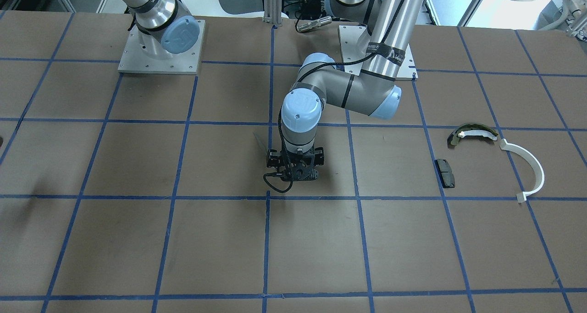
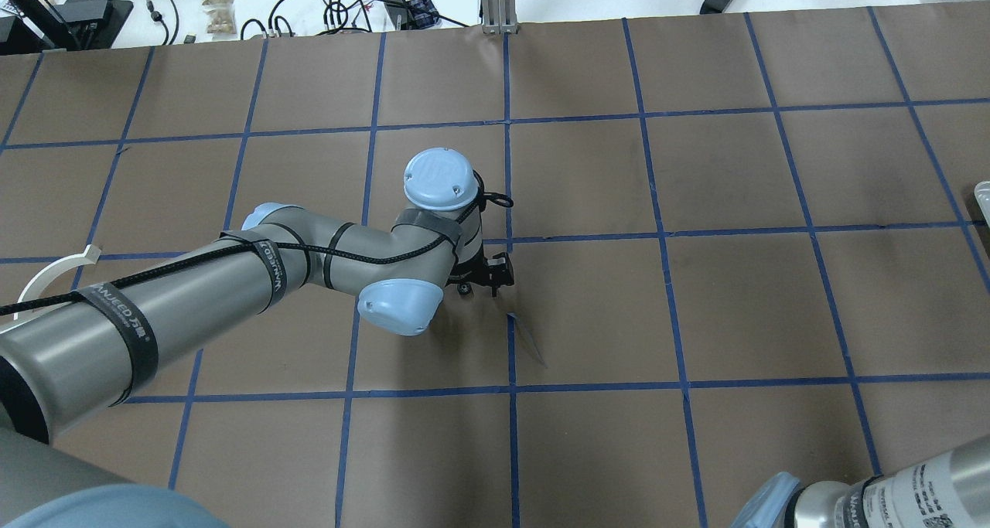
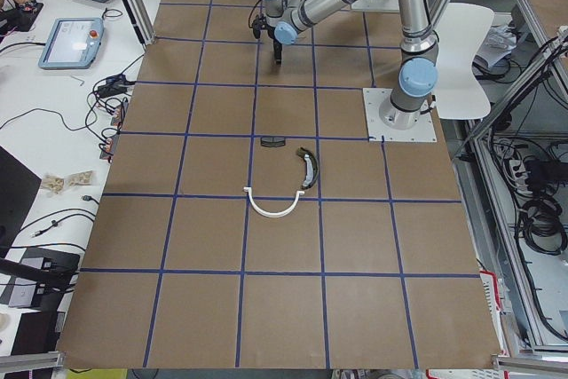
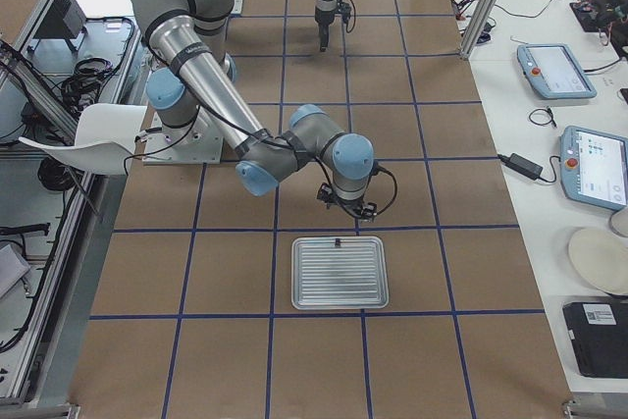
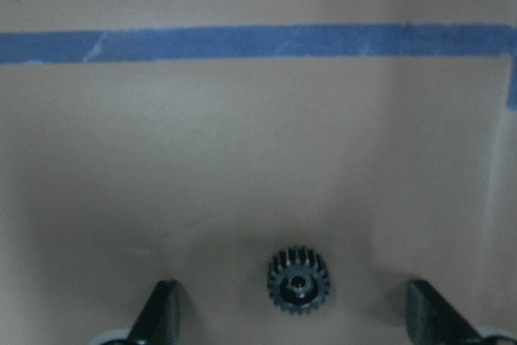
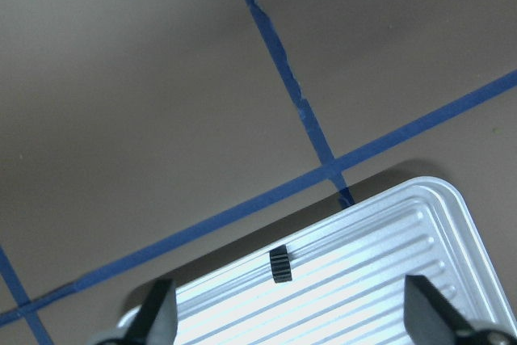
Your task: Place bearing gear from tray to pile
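A small black toothed gear [image 5: 299, 282] lies flat on the brown table paper. My left gripper [image 5: 296, 318] hangs over it, open, with both fingers well clear of it. It stands near the table's middle [image 1: 296, 179]. A second small black gear [image 6: 279, 264] stands on edge on the ribbed silver tray [image 6: 388, 264], near its rim. My right gripper [image 6: 292, 318] is open and empty above that rim. The pile lies far off on my left side: a black pad [image 1: 445, 172], an olive-and-white shoe [image 1: 472, 133] and a white half-ring arc [image 1: 528, 166].
Blue tape lines [image 1: 268, 198] grid the table. The tray [image 4: 340, 272] sits alone at my right end, the right gripper [image 4: 345, 205] just beyond it. The arm base plates [image 1: 160, 52] stand at the robot's edge. Tablets and cables lie on the side bench [image 4: 559, 71].
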Available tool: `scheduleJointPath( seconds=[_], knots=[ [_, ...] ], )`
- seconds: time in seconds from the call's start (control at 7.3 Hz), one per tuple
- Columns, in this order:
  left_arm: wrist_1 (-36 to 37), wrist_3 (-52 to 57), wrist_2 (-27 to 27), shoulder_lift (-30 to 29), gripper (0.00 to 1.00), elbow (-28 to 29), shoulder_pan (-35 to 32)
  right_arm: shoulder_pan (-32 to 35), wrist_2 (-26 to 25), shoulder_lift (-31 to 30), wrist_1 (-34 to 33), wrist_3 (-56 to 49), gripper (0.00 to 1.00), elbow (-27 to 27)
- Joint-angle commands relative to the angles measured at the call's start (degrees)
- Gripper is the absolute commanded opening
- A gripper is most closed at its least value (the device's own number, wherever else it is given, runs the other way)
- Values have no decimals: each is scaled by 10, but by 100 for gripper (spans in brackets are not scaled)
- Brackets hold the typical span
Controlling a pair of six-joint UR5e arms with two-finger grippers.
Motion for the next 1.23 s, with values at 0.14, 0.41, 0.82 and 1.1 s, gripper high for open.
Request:
scheduleJointPath(
  seconds=[0.14, 0.41, 0.82, 1.1],
  knots=[
    [8, -3, 2, -3, 51, 1, 0, -13, 1, 50, -34, -139, 99, -7],
    [8, -2, 5, -2, 14, 2, 0, -13, 0, 80, -37, -141, 96, -5],
    [9, -2, 8, 18, 2, 6, 3, -13, -10, 93, -72, -141, 85, -1],
    [-32, 2, 10, 38, 7, 25, 44, -12, -9, 96, -64, -141, 82, 2]
  ],
)
